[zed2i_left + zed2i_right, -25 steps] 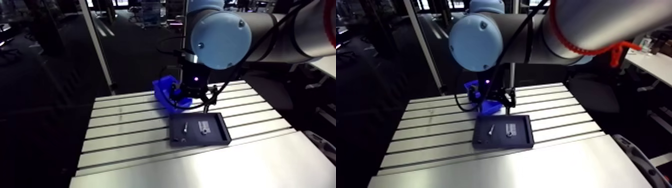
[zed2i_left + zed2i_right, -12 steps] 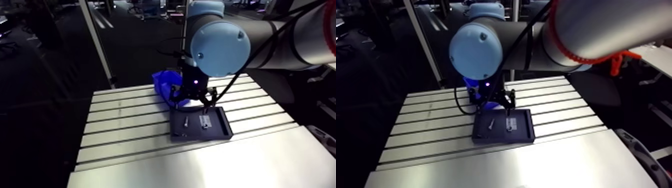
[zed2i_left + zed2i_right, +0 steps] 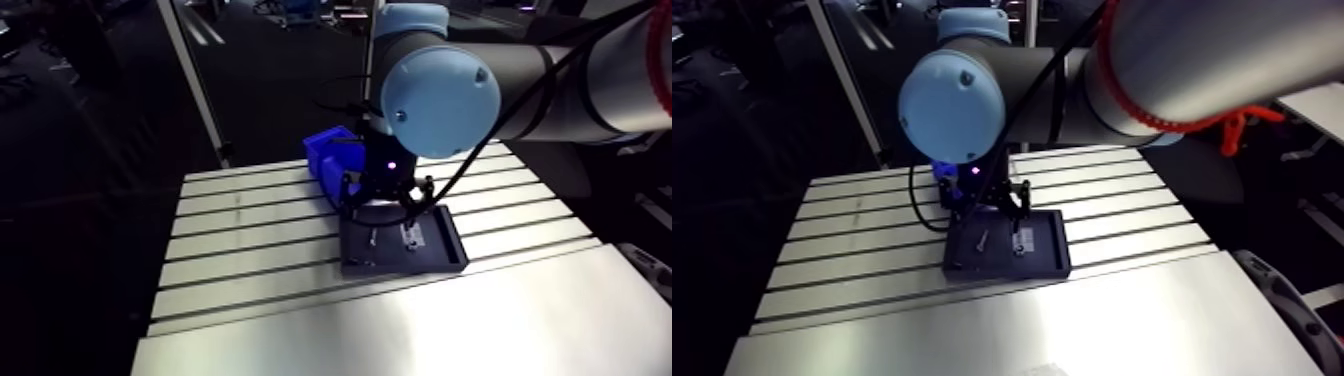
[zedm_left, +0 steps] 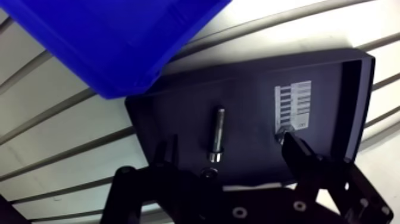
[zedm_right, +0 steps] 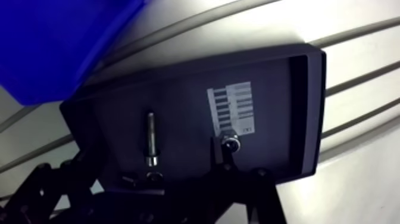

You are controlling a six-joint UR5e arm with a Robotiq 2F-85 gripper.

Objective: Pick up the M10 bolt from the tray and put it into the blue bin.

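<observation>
the gripper [image 4: 231, 143] hung over the tray [image 4: 354, 101], fingers spread, holding nothing. the m10 bolt [image 4: 218, 132] lay flat on the tray floor just ahead of their gap, not yet grasped. the blue bin [image 4: 113, 42] stood beyond, toward the tabletop's [image 4: 47, 143] far edge; pick and drop were both left to do.

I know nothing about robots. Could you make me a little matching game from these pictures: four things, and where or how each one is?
Things:
1. long bolt
2. blue bin
3. white label
4. claw

Places or states:
A. on the table, beside the tray
B. open, over the tray
C. flat on the tray's floor
D. lying in the tray, between the claw's fingers

Pairs: 1-D, 2-A, 3-C, 4-B.
</observation>
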